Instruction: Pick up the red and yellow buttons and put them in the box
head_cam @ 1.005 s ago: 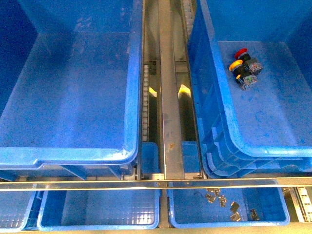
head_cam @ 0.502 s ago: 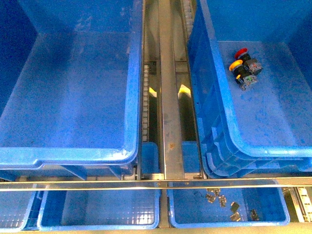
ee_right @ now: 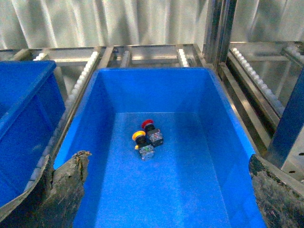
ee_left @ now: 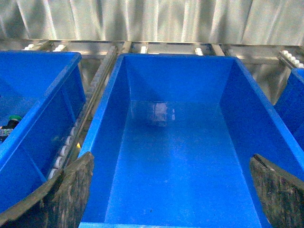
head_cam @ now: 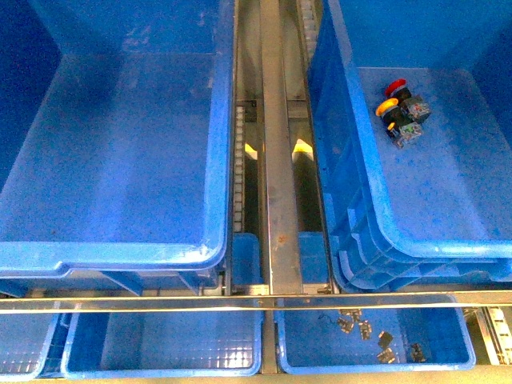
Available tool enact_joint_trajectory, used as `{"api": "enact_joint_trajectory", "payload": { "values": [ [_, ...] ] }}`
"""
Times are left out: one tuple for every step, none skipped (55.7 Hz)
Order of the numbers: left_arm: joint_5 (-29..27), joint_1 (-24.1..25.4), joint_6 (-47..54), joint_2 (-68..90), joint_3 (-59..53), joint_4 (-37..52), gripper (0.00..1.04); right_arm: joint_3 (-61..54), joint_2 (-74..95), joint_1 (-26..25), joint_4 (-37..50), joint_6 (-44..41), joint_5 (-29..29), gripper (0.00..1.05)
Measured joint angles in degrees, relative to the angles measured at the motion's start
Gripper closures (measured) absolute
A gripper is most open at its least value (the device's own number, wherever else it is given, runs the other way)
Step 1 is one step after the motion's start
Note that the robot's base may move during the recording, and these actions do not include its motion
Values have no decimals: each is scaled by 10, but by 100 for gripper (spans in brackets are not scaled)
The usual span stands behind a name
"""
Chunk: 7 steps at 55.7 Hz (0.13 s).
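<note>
Nothing has shifted: the red-capped push button (head_cam: 394,88) and the yellow-capped push button (head_cam: 386,107) lie touching in the deep blue plastic crate (head_cam: 376,200), caps pointing left, bodies running rightward. Left end effector (ee_left: 171,190) and right end effector (ee_right: 166,190) both gape open.

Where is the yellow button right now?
In the front view, the yellow button lies on the floor of the right-hand big blue crate, toward its far end, touching the red button just beyond it.

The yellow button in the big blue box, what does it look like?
The yellow button has a round, shiny yellow mushroom cap on a blocky dark body with a pale end. It lies tipped on its side on the speckled floor of the right box, toward the far end, pressed against the red button. No gripper touches it.
</note>
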Motion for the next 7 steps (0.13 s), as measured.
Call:
{"api": "enact_joint_trajectory", "payload": {
  "values": [
    [0,0,0,0,0,0,8,0,0,0,0,0,0,6],
    [0,0,0,0,0,0,8,0,0,0,0,0,0,6],
    [0,0,0,0,0,0,8,0,0,0,0,0,0,6],
    [0,0,0,0,0,0,8,0,0,0,0,0,0,6],
    [0,0,0,0,0,0,8,0,0,0,0,0,0,6],
    [0,0,0,0,0,0,8,0,0,0,0,0,0,6],
    [0,0,0,0,0,0,8,0,0,0,0,0,0,6]
  ]
}}
